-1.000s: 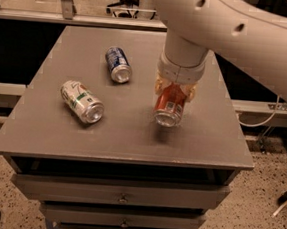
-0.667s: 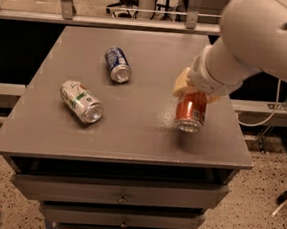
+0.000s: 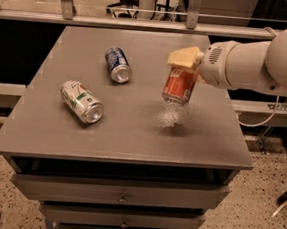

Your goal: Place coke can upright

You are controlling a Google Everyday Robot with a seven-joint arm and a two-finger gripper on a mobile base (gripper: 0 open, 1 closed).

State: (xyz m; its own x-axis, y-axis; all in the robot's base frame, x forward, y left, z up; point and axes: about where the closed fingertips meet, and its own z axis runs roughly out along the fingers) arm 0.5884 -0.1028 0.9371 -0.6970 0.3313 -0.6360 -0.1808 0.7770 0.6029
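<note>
The coke can [image 3: 179, 85] hangs in the air above the right half of the worktop [image 3: 131, 140], close to upright but leaning a little, its silver base lowest and clear of the surface; a pale glint and a soft shadow lie on the worktop directly under it, which suggests it is not far up. The gripper [image 3: 184, 65] is pinched on the can's upper end, its tan fingers [image 3: 185, 57] capping the top; holding it from the side, near its top, leaves the base free, so the can can meet the surface flat on its bottom rim rather than on its side. The white arm [image 3: 253, 66] reaches in from the right, roughly level, keeping its bulk off to the side of the spot below the can.

By my reading the task is well along but not finished: the can must first be brought square, lowered until the base sits flush, and only then let go; released while tilted, it would likely tip and roll.

The blue can [image 3: 118, 64] lies on its side toward the back, well apart to the left; the white-and-green can [image 3: 82, 101] lies on its side farther left and nearer the front; neither crowds the landing spot.
</note>
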